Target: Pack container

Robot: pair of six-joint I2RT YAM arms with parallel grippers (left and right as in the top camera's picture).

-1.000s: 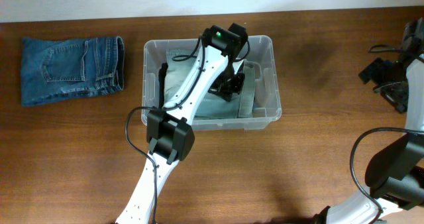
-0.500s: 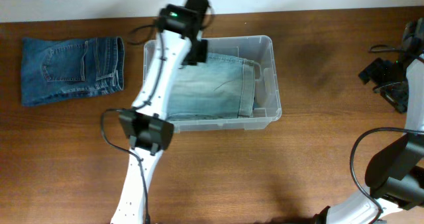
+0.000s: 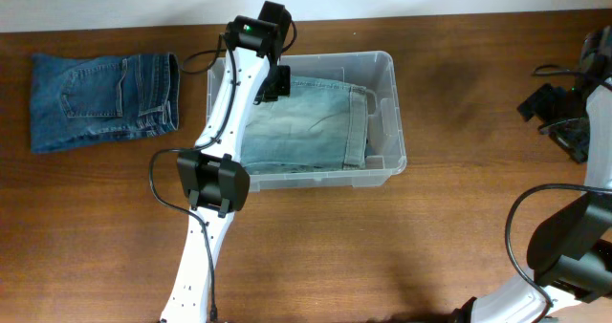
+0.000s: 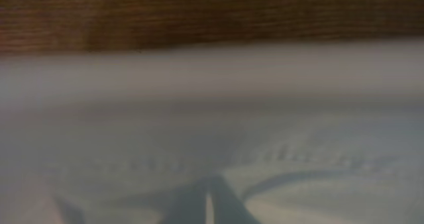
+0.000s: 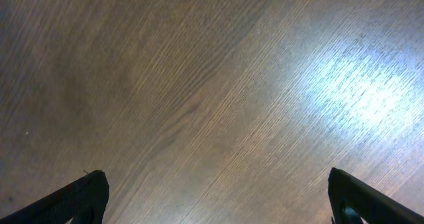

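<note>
Over container (image 3: 386, 94) far-left corner: left gripper (image 3: 276, 81) pinched shut; right gripper (image 5: 218, 196) wide, well apart.

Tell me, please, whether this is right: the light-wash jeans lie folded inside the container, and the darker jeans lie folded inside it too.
Not quite: the light-wash jeans do lie folded inside the container, but the darker jeans lie folded on the table outside it, as the overhead view shows.
</note>
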